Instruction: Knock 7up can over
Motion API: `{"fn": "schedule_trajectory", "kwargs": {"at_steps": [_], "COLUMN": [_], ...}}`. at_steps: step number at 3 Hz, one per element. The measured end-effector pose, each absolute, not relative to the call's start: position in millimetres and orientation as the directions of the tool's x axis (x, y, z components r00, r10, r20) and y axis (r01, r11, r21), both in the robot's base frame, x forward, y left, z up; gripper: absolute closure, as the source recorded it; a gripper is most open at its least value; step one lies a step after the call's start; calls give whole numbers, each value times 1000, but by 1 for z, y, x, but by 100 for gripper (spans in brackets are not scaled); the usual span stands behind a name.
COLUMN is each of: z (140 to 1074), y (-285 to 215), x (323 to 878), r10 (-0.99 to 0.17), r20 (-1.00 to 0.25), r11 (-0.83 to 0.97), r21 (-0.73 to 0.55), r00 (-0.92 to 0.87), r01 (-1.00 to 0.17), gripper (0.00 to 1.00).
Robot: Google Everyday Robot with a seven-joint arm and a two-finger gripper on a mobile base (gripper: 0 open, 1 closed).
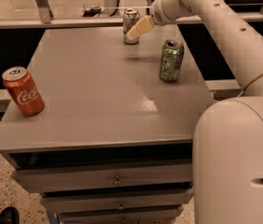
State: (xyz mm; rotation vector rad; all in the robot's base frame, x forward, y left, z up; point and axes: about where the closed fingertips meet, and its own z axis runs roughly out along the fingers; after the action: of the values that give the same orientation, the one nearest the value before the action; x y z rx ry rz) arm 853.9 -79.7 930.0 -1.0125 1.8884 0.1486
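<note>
7up can (129, 17) upright at far edge of table (89, 92), gripper (130, 32) open, empty, tip against its side; green can (171, 59) nearby.

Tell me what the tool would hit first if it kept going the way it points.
Most likely the 7up can at the table's far edge; the tool, angled down-left, overlaps it, though depth is unclear.
</note>
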Motion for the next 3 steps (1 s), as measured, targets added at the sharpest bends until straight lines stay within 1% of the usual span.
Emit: {"fn": "schedule_trajectory", "kwargs": {"at_steps": [2,3], "z": [915,912], "y": [-55,-36], "x": [885,895], "r10": [-493,-471], "r20": [-849,-865], "r11": [652,632], "r21": [-217,-195], "r00": [-189,-172], "r01": [-727,-750], "gripper": [0,2]}}
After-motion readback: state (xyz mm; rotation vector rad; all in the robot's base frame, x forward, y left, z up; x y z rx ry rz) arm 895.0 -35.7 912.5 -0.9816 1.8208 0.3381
